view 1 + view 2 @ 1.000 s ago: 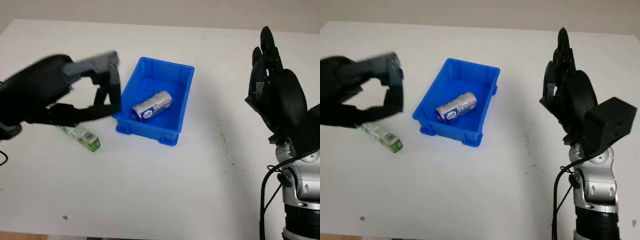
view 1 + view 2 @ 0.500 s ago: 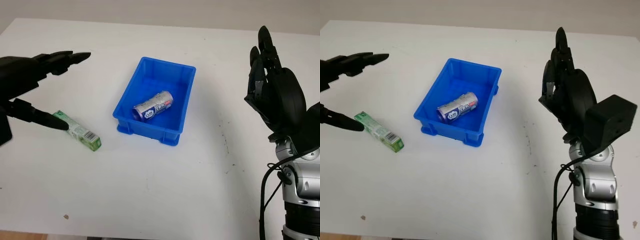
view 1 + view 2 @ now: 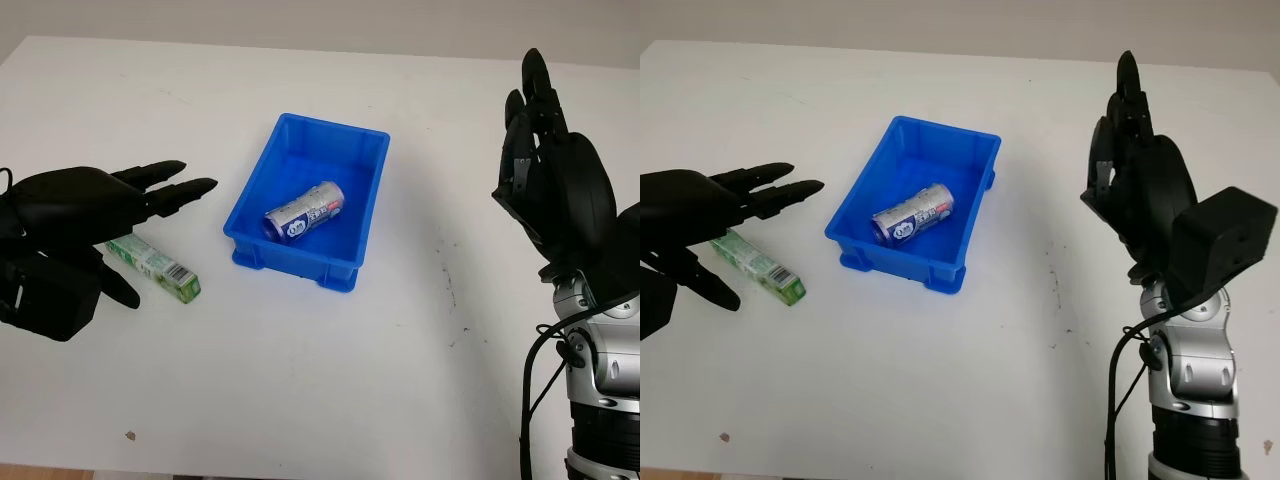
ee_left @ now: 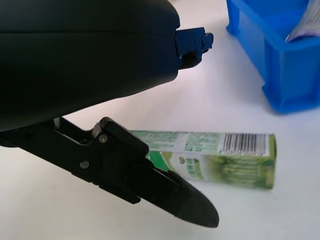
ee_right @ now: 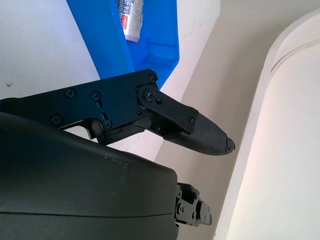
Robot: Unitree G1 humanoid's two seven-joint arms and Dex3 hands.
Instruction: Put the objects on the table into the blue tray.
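A blue tray stands mid-table with a silver and blue can lying inside it. Left of the tray a green box lies flat on the white table; in the left wrist view the green box shows its barcode. My left hand hovers open just above and left of the box, its fingers pointing toward the tray and its thumb down beside the box, not gripping it. My right hand is held up open at the right, well away from the tray.
The white table stretches wide in front of the tray. A small dark speck sits near the front edge. In the right wrist view the blue tray and the can appear beyond the thumb.
My left hand swung away from the tray's left side, opened, and came down over the green box. The right hand has barely moved.
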